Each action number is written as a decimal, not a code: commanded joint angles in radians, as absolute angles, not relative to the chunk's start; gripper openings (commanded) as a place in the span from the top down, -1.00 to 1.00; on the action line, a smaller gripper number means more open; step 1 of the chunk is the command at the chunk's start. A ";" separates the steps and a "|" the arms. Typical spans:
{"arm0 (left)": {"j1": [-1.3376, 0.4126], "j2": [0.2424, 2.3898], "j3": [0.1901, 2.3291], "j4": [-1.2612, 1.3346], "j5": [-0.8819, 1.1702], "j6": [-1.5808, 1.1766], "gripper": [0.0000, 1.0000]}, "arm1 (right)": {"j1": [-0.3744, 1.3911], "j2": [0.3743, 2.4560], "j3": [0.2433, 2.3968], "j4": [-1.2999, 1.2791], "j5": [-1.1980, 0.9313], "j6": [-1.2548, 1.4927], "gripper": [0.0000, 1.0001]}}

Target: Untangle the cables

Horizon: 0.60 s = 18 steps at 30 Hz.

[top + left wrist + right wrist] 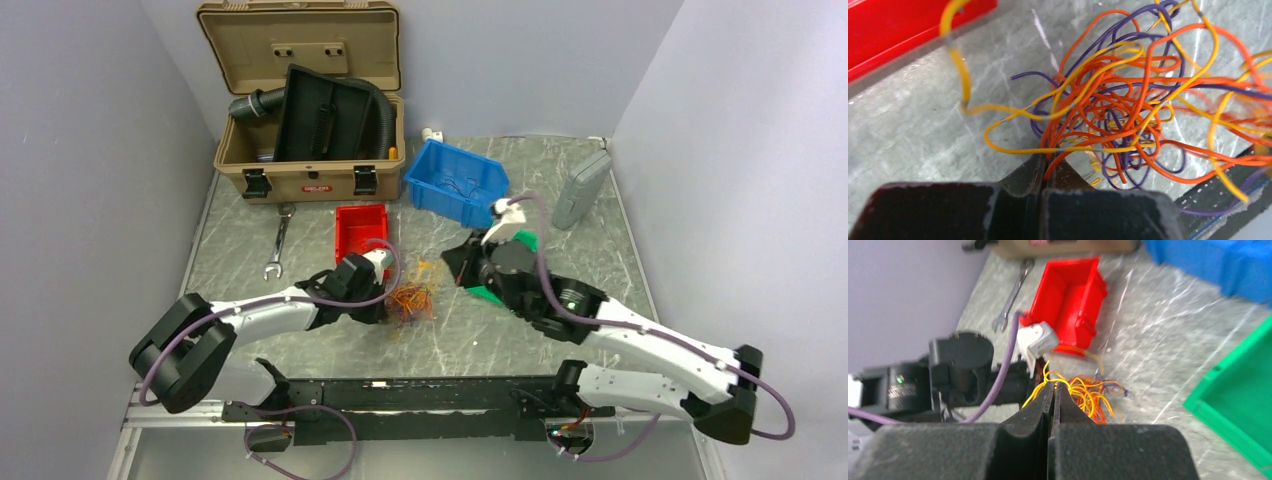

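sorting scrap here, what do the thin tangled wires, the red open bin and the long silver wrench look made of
Thin tangled orange, yellow and purple wires: glossy plastic insulation, presumably over metal; they curl in soft loops. Red open bin: moulded plastic, smooth, slight sheen. Long silver wrench: metal, likely steel, bright grey.
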<state>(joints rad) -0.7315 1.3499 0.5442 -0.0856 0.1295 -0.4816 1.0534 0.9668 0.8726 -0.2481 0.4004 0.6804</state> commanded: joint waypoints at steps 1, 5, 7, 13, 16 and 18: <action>-0.730 1.271 0.494 -0.072 0.037 -0.510 1.00 | 1.041 0.819 1.010 -0.382 0.668 0.644 1.00; -0.725 1.151 0.465 -0.150 -0.056 -0.532 1.00 | 1.037 0.721 1.079 -0.460 0.864 0.569 1.00; -0.710 1.077 0.453 -0.198 -0.086 -0.551 1.00 | 1.035 0.682 1.109 -0.503 0.976 0.555 1.00; -0.608 0.861 0.418 -0.369 -0.210 -0.662 1.00 | 1.036 0.554 1.108 -0.554 1.199 0.538 1.00; -0.568 0.779 0.432 -0.475 -0.301 -0.726 1.00 | 1.037 0.507 1.109 -0.613 1.271 0.576 1.00; -0.558 0.732 0.451 -0.521 -0.342 -0.744 1.00 | 1.037 0.480 1.098 -0.595 1.281 0.551 1.00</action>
<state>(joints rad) -0.5850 0.8078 0.4282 -0.3664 -0.1959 -0.6521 1.0386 0.5236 1.0893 -0.5468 1.1351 0.5713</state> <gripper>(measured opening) 0.015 0.011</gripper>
